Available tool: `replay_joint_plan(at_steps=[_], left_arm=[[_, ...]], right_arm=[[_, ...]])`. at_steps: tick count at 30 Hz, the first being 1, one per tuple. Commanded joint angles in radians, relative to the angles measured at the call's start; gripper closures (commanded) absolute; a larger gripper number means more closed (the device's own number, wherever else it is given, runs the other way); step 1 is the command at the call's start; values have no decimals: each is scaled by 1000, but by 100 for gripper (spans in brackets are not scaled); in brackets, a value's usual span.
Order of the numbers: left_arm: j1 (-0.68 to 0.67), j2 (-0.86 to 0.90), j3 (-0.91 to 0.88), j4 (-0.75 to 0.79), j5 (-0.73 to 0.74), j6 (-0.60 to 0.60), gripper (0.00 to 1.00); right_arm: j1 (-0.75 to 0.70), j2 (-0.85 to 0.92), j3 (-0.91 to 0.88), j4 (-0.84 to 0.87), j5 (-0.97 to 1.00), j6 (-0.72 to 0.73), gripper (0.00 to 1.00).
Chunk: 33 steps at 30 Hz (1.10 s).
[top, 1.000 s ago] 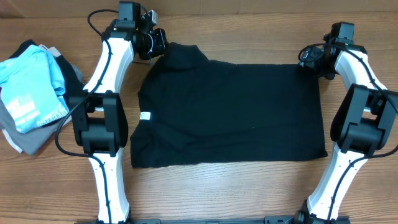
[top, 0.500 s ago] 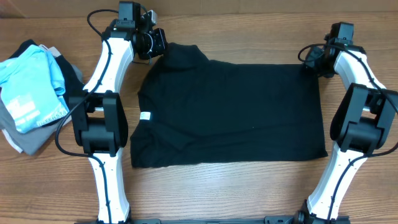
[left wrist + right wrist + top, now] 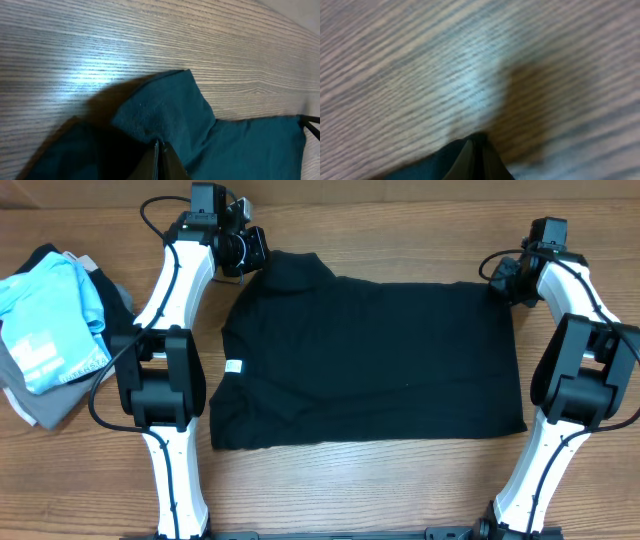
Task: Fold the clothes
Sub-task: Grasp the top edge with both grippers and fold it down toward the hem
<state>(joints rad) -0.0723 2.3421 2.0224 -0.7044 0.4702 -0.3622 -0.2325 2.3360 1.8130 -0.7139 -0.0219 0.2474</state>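
A black shirt lies spread flat in the middle of the table, with a small white label near its left edge. My left gripper is at the shirt's far left corner, shut on the cloth. In the left wrist view the closed gripper pinches the shirt, which looks dark teal there. My right gripper is at the far right corner. In the right wrist view, which is blurred, that gripper is shut, with the dark cloth at its tip.
A pile of other clothes, light blue, grey and black, lies at the table's left edge. Both arm bases stand at the near edge, left and right. Bare wood runs along the front.
The right gripper has closed on the shirt's far right corner. The left gripper and the shirt have stayed where they were.
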Motion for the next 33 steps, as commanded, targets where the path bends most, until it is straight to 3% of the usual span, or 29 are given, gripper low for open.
replay_joint_plan(at_steps=[1,5,13,24,33], left_arm=[[2,-44,4,-13,-2,31,96],[11,-98,4,-53,-8,45,96],[15,-230,4,-299,2,64,96],[12,-290,4,-762,105,148,96],[-10,-290,3,-986,103,280,96]], right_arm=[[-20,16,61,-53,29,46,96],[-38,12,161,-160,30,45,96],[-45,11,343,-453,85,45,96],[-45,11,349,-774,185,42,96],[-46,11,349,-914,209,42,96]])
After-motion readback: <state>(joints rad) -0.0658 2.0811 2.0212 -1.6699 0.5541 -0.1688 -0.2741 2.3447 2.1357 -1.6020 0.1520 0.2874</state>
